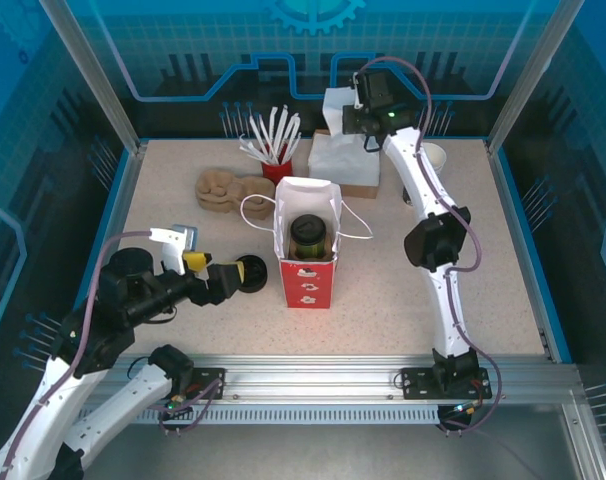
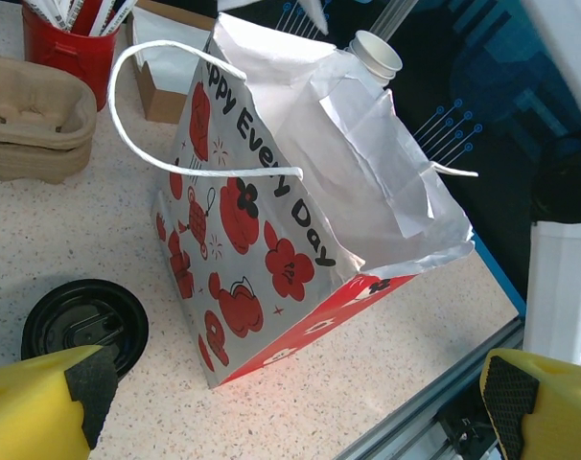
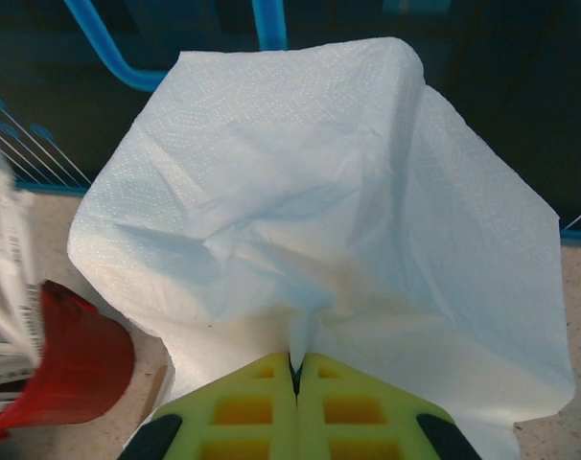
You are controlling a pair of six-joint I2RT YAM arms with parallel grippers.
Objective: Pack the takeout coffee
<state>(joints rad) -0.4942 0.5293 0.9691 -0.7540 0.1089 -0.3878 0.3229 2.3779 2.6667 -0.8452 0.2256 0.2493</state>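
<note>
Already in place, by the look of it: the takeout coffee (image 1: pixel 308 236), upright inside the red-and-white paper bag (image 1: pixel 305 282) near the middle of the desk (image 1: pixel 513 290), dark round top visible through the open mouth. At the far edge, the right tool (image 3: pixel 295 364), pressed fully together on a fold of a white napkin (image 3: pixel 310 211), up over the napkin box (image 1: pixel 345 168). From that tool, bag mouth at roughly 7 o'clock and well apart; long axis of the bag vertical, opening straight up. Probably calls for a carry toward the near side and a release from directly above the mouth, not from the side. Left tool (image 2: pixel 298 381) spread wide with nothing in it, at about 9 o'clock from the bag, just beside the black lid stack (image 2: pixel 84 326); nearer to the bag than the right one, but empty-handed. Likely snag: loose napkin corners draping over the bag's rim or catching its white handles (image 2: pixel 156 144).
</note>
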